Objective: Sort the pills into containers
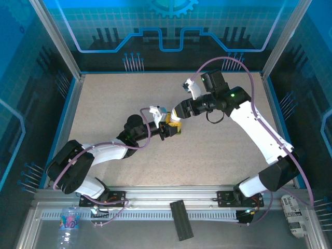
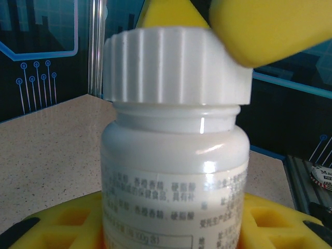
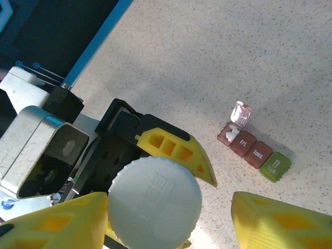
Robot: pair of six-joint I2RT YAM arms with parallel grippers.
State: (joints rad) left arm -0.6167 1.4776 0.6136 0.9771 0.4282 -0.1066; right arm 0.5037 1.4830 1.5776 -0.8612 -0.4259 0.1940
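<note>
Containers [image 3: 254, 150] spotted flat on the table [image 3: 218, 46], well apart from the bottle [image 2: 174, 171] clamped upright in left gripper [image 1: 167, 130], with right gripper [image 3: 168, 207] straddling the cap [image 2: 171, 62] loosely, one finger [image 3: 57, 223] touching, so centre up, squeeze evenly, then twist without tilting.

The right gripper [image 3: 168, 207] stands spread about a bottle's white ribbed cap [image 3: 154, 199]: one finger [image 3: 52, 225] touches it, the other [image 3: 280, 223] stands apart. Beyond that free finger lies the containers [image 3: 254, 150] strip, three dark red and one green, the end lid [image 3: 241, 111] raised over white pills [image 3: 233, 130].
</note>
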